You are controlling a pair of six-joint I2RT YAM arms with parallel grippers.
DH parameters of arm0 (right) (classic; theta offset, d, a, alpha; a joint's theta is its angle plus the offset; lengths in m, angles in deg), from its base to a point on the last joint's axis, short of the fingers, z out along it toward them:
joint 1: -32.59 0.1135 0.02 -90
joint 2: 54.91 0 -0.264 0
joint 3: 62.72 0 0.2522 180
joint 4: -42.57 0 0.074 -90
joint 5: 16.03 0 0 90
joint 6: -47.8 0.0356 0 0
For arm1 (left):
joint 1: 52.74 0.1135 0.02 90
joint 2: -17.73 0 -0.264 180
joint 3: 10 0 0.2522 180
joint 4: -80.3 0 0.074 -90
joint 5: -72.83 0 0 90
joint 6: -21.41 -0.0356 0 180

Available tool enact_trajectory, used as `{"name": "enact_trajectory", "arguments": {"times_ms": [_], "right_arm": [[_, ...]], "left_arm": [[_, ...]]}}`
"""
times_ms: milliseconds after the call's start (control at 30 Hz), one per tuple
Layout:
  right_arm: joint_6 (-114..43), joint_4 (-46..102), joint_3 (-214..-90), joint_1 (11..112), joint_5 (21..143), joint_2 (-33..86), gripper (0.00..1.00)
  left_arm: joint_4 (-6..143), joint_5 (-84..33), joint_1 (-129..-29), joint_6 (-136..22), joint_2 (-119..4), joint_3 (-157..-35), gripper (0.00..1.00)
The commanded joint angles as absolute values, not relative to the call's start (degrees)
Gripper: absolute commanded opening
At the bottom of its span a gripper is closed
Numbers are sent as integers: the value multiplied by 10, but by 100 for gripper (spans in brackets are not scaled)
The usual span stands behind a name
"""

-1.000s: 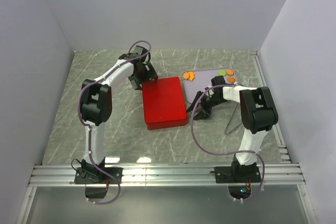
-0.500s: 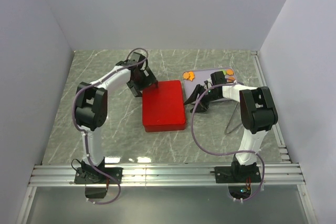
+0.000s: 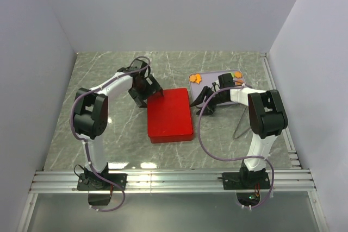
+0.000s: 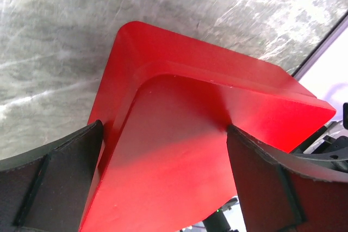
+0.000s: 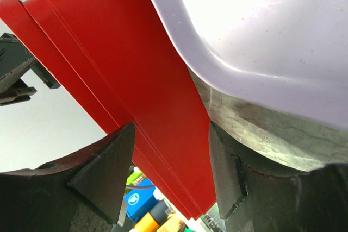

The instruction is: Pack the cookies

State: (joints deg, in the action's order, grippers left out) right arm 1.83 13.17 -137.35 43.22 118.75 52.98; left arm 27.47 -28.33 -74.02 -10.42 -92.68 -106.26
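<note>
From overhead, the right arm lies across the pale lavender plastic tray at the far right of the grey marbled table, hiding much of the tray's floor. The cookies that show lie in this tray. There are flat orange pieces with ragged outlines at its far-left corner and small orange discs at its far-right end. A green piece also shows at that end. Anything else in the tray is covered by the arm. The glossy red rectangular lid lies flat at the table's centre. The left gripper sits at the lid's far-left corner, and the right gripper is low between lid and tray.

In the left wrist view, the lid's rounded corner fills the frame between the black fingers. These are spread wide and released, their bases cut off by the bottom edge.

In the right wrist view, the lid's stepped red side wall runs through the gap between the fingers, with the tray's rim at upper right. Whether these jaws press on the wall cannot be told.
</note>
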Motion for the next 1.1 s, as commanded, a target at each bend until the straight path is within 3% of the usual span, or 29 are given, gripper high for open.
{"name": "enact_trajectory", "arguments": {"times_ms": [0,533,833,1067], "right_arm": [[17,148,-1377,451,1216,499,64],[-57,49,-1427,444,1159,454,64],[-48,50,-1418,451,1158,411,65],[-45,60,-1402,456,1155,416,65]], "left_arm": [[237,-346,-752,-93,-902,-1087,99],[189,-180,-737,-250,-869,-1155,100],[280,-263,-749,-209,-684,-966,99],[317,-265,-782,-169,-624,-842,99]]}}
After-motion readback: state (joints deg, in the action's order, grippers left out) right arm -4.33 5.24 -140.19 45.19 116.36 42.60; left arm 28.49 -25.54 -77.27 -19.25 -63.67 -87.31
